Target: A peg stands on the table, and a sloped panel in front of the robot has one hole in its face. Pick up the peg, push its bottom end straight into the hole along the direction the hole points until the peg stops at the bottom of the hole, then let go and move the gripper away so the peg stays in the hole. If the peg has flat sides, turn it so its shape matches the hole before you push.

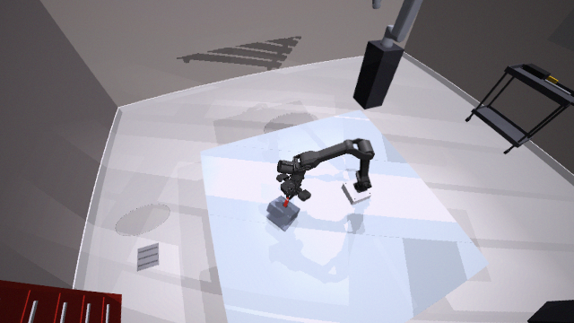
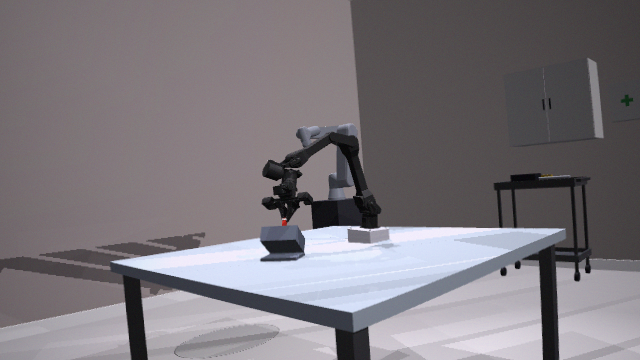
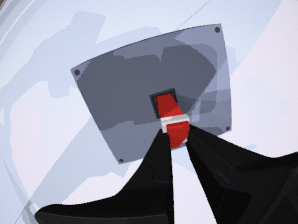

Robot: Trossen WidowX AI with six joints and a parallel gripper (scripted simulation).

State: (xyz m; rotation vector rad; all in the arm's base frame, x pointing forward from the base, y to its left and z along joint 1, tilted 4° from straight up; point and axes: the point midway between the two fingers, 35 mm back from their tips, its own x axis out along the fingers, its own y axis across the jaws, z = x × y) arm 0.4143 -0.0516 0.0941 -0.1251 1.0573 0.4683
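A red peg (image 1: 285,203) (image 2: 284,222) (image 3: 170,117) with a white band is held between my gripper's fingers. My gripper (image 1: 289,196) (image 2: 285,218) (image 3: 174,132) is shut on its upper part, just above the sloped grey panel (image 1: 277,214) (image 2: 282,240) (image 3: 120,96). In the wrist view the peg's lower end sits inside the dark square hole (image 3: 158,99) in the panel's face, with the white band still outside. How deep the peg reaches is hidden.
The arm's white base block (image 1: 355,195) (image 2: 368,234) stands on the table (image 1: 381,251) (image 2: 400,270) to the right of the panel. A black cart (image 2: 542,200) and a second grey arm on a black pedestal (image 1: 378,78) stand beyond the table.
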